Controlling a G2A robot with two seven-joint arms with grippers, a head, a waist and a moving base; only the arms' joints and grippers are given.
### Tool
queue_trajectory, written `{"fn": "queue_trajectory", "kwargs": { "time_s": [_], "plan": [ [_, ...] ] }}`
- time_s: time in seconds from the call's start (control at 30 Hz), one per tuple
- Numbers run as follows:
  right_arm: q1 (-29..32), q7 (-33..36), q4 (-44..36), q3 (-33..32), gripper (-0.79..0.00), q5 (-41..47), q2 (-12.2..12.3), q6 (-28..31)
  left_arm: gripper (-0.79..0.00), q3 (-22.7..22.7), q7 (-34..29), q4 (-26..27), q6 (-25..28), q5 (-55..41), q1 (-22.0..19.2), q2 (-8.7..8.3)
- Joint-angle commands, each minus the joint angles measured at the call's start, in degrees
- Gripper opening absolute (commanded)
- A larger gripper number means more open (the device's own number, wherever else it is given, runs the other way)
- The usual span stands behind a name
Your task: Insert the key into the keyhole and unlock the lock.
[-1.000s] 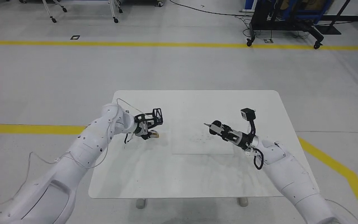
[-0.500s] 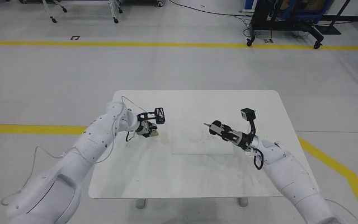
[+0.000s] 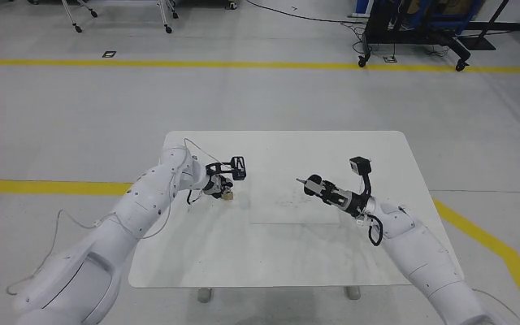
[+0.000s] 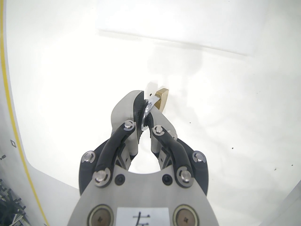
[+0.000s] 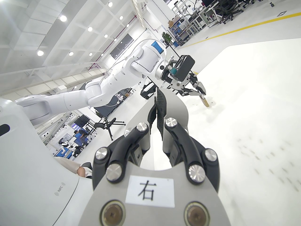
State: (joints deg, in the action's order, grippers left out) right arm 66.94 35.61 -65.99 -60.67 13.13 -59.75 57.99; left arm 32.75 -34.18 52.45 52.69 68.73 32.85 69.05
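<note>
A small brass padlock [image 4: 162,99] rests on the white table [image 3: 276,252], left of its centre. My left gripper [image 4: 147,100] is shut on its silver shackle [image 4: 147,110], with the brass body pointing away from the fingers. From above, that gripper [image 3: 223,191] and the padlock [image 3: 229,196] sit close together. My right gripper [image 3: 303,183] is held above the table right of centre, pointing at the left one. It is shut, and a thin silver tip, the key [image 3: 298,180], sticks out of it. Its pads [image 5: 162,109] are pressed together. Beyond them are the left gripper [image 5: 200,92] and the padlock [image 5: 206,101].
A thin white sheet [image 3: 294,213] lies flat in the middle of the table, between the two grippers. Small dark specks [image 4: 232,148] dot the tabletop. Yellow floor lines [image 3: 49,188] run beside the table. Racks and carts [image 3: 414,32] stand far behind.
My left gripper has closed on the padlock's shackle. The right arm has kept still.
</note>
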Motion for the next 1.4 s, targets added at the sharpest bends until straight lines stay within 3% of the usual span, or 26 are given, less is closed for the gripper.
{"fn": "queue_trajectory", "kwargs": {
  "time_s": [0.0, 0.13, 0.17, 0.23, 0.3, 0.4, 0.87, 0.97, 1.1, 1.23, 1.3, 1.37],
  "plan": [
    [0.0, 0.0, 0.0, 0.0, -0.785, 0.0, 0.0, 0.0, -0.785, 0.01, 0.08, -0.14, -0.04, -0.04, -0.01, 0.0],
    [0.0, 0.0, 0.0, 0.0, -0.785, 0.0, 0.0, 0.0, -0.785, 0.01, 0.08, -0.14, -0.04, -0.04, -0.01, 0.0],
    [0.0, 0.0, 0.0, 0.0, -0.785, 0.0, 0.0, 0.0, -0.785, 0.88, 2.6, 0.05, -0.58, -1.92, 0.51, -0.04],
    [0.26, -0.99, -1.02, 0.03, -0.785, -0.11, -0.1, -1.1, -0.785, 3.7, 10.25, -2.71, 5.31, -11.79, 1.34, -0.44],
    [0.58, -2.6, -2.42, 0.31, -0.785, -0.32, -0.37, -1.86, -0.785, 3.98, 14.97, -4.02, 5.31, -22.59, 1.53, -0.97],
    [0.51, -4.8, -3.32, 1.32, -0.785, -0.3, -0.98, -2.49, -0.785, 2.56, 15.35, -4.06, 5.31, -39.33, 0.9, -2.29],
    [0.51, -4.8, -3.32, 1.32, -0.785, -0.3, -0.98, -2.49, -0.785, 2.56, 15.35, -4.06, 5.31, -39.33, 0.9, -2.29],
    [0.51, -4.8, -3.32, 1.32, -0.785, -0.3, -0.98, -2.49, -0.785, 2.3, 14.64, -2.54, 1.79, -38.6, 2.41, -2.19],
    [1.16, -5.8, -5.25, 1.2, -0.785, -1.14, -1.07, -3.71, -0.785, 1.98, 9.26, -3.9, 4.56, -53.24, 4.34, -1.63],
    [2.04, -6.81, -6.54, 0.9, -0.785, -1.6, -1.17, -4.43, -0.785, 0.1, -9.51, -6.24, -1.19, -74.85, 1.68, -0.47],
    [2.67, -7.11, -6.84, 0.81, -0.785, 0.12, -1.21, -5.18, -0.785, -0.19, -14.97, -7.13, -2.17, -77.37, -0.18, -0.18],
    [2.79, -7.07, -6.87, 0.79, -0.785, 0.73, -1.21, -5.35, -0.785, -0.19, -14.97, -7.13, -2.17, -77.37, -0.18, -0.18]
  ]
}}
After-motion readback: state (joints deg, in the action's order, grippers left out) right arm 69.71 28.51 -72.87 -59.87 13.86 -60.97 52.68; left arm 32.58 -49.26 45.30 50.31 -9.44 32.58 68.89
